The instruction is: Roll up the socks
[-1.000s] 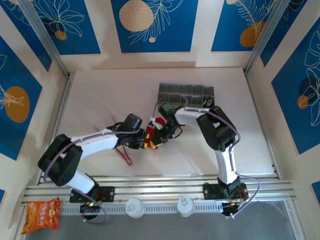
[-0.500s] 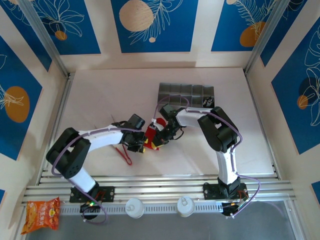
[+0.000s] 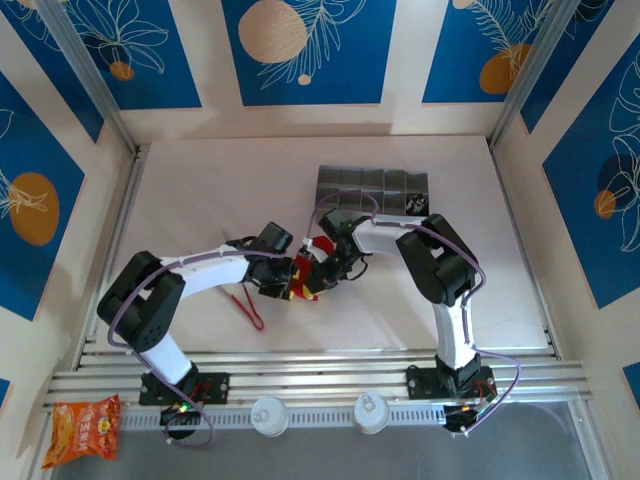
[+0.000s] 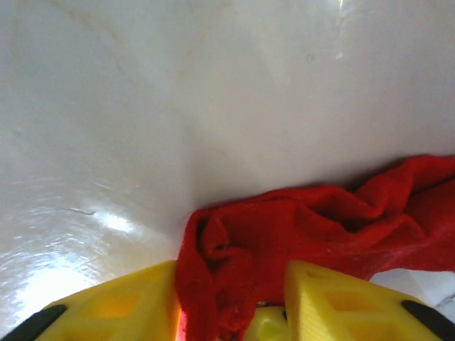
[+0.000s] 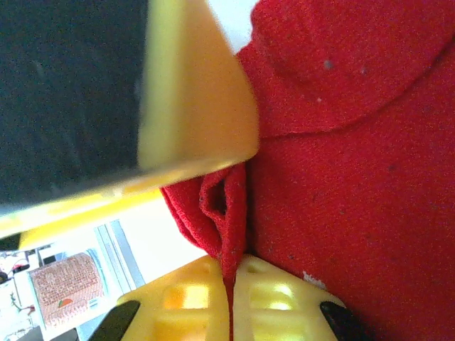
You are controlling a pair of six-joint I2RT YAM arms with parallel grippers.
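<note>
On the desk (image 3: 200, 190), the left hand (image 4: 227, 305) is closing around a thick bunch of the red sock (image 4: 313, 227); the right hand (image 5: 231, 298) pinches a thin fold tight. The grey compartment tray (image 3: 372, 190) lies flat farther back. Opposing pulls could slip that thin fold free

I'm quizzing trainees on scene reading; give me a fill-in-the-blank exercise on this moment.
Counting the left gripper and right gripper, the bright red fabric sock is in exactly ___ pairs of jaws.
The grey tray with compartments lies on the red sock's ___ side, away from the robot.
The thin red-handled tongs lie nearer the ___ arm.
Missing words: two, far, left.
</note>
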